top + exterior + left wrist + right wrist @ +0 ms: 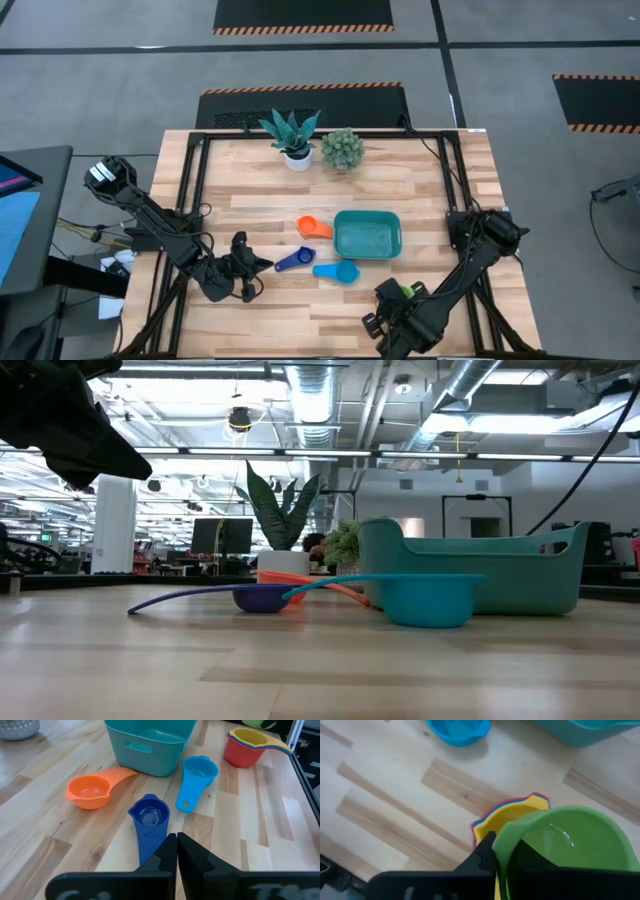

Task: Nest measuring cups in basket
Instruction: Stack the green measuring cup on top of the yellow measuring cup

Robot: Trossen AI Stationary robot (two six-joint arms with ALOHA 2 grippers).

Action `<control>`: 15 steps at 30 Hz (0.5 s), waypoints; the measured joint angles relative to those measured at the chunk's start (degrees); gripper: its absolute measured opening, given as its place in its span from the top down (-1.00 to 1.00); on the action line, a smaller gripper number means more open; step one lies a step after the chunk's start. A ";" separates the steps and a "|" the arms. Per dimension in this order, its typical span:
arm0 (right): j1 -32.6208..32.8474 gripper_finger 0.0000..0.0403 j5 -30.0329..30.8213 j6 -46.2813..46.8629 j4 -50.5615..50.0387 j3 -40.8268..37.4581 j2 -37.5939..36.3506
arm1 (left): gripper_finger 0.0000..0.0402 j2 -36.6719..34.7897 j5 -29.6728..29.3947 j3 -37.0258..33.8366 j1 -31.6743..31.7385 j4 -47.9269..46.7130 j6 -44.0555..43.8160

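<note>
- Your right gripper (502, 852) is clamped on the green plastic measuring cup (565, 845), lower centre of the overhead frame.
- Left gripper (176, 845) is pinched together, lower left.
- Teal rectangular plastic basket (367, 234) sits centre-right, dark blue cup (293, 260), light blue cup (337, 271) and orange cup (313, 227) beside it.

Three loose cups (314, 227) beside basket (367, 234)

Green cup (560, 845) hides the nested cups (512, 815) beneath.

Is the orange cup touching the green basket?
Touching. The high view shows no bare wood between the orange cup and the basket; the left wrist view shows its handle tip reaching the basket.
</note>
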 joint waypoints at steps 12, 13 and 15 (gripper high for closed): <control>-0.15 0.70 -0.33 -2.55 2.63 0.01 0.02 | 1.00 0.00 0.48 0.00 0.01 0.02 0.10; -0.21 0.69 -0.33 -2.64 2.86 0.02 0.02 | 1.00 0.00 0.48 0.00 0.01 0.02 0.10; -0.37 0.69 -0.57 -2.80 2.82 0.02 0.02 | 1.00 0.00 0.48 0.00 0.02 0.02 0.08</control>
